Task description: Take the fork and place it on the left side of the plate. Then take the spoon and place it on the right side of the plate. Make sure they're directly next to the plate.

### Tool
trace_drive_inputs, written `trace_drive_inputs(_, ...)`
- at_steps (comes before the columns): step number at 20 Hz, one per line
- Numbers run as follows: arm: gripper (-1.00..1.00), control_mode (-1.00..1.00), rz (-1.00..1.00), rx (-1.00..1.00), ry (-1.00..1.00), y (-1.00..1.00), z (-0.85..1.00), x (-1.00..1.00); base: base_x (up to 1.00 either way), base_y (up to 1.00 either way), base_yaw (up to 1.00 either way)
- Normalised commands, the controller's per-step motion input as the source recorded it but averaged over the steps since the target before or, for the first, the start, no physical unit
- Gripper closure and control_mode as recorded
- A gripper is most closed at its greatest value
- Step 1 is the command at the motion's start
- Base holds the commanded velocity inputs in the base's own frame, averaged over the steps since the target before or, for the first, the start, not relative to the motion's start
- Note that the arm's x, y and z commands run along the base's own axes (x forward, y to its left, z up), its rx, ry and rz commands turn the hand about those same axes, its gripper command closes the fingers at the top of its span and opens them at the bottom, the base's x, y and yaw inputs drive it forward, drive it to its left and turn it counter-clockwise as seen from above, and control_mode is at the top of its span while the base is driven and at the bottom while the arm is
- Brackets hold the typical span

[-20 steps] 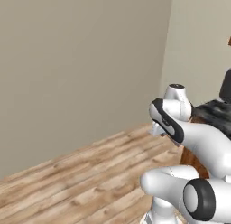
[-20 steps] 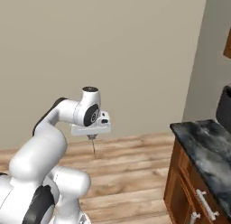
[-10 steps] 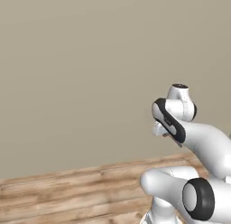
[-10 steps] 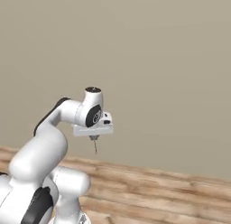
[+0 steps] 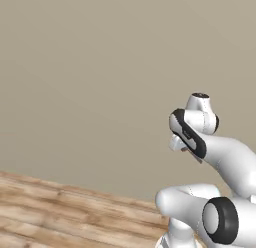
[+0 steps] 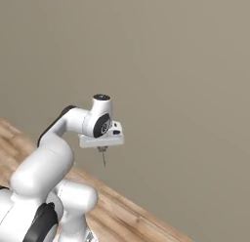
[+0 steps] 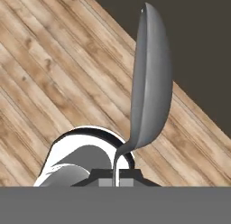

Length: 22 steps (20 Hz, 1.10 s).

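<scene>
Counter gone as the base turned; fingers clamped shut on one spoon above floorboards.

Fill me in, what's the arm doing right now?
The gripper is shut on the spoon, holding it by the handle with the bowl hanging down over the wooden floor. The arm is tucked in close over the base, facing a plain beige wall. The spoon still has to be set to the right of the plate, so this looks like a carry in transit.
</scene>
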Motion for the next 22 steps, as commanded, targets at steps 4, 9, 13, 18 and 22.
trace_drive_inputs(4,1.0,1.0,0.0,0.0,0.0,0.0,0.0,0.0,0.71,0.32,0.73)
trace_drive_inputs(9,1.0,1.0,0.0,0.0,0.0,0.0,0.0,0.0,0.65,0.38,0.72)
trace_drive_inputs(13,1.0,1.0,0.0,0.0,0.0,0.0,0.0,0.0,0.96,0.17,0.61)
trace_drive_inputs(18,1.0,1.0,0.0,0.0,0.0,0.0,0.0,0.0,1.0,0.07,0.5)
trace_drive_inputs(22,1.0,1.0,0.0,0.0,0.0,0.0,0.0,0.0,1.0,0.18,0.5)
